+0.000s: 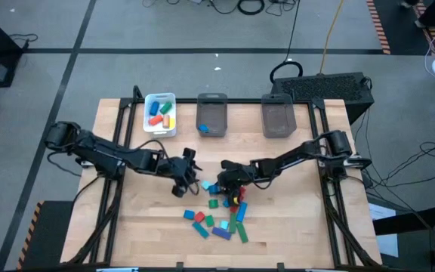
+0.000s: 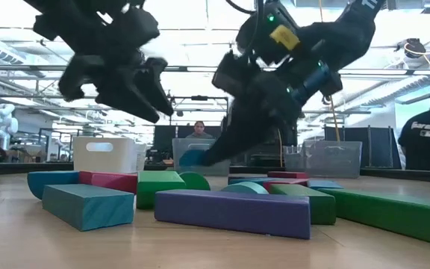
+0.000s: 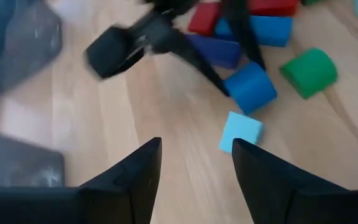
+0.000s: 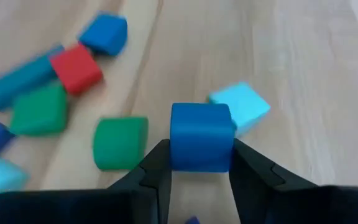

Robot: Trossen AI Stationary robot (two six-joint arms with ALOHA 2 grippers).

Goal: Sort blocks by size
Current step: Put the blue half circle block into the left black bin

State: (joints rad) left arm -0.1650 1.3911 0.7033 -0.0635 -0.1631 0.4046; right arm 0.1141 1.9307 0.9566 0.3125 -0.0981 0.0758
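My right gripper (image 4: pixel 201 171) is shut on a small blue block (image 4: pixel 201 135) at the far left edge of the block pile (image 1: pixel 219 213), near the table's middle. A light blue cube (image 4: pixel 241 107) lies on the wood just beyond it, and a green round-topped block (image 4: pixel 120 143) lies beside it. My left gripper (image 3: pixel 196 163) hovers open just left of there, tilted down toward the light blue cube (image 3: pixel 241 130), touching nothing. The other blocks, red, blue, green, teal and purple, lie loose on the table. My right gripper pinches the blue block's two opposite side faces (image 4: pixel 179 144) between its two fingers. The fingers slant down from the table's right side. The block sits upright between them, low over the wood; whether it is clear of the table I cannot tell.
At the table's far edge stand a white tray (image 1: pixel 151 100) holding several blocks and two grey bins (image 1: pixel 212 98) (image 1: pixel 277 100), the left one with a blue block inside. People stand in the room beyond the table. Bare wood lies around the pile.
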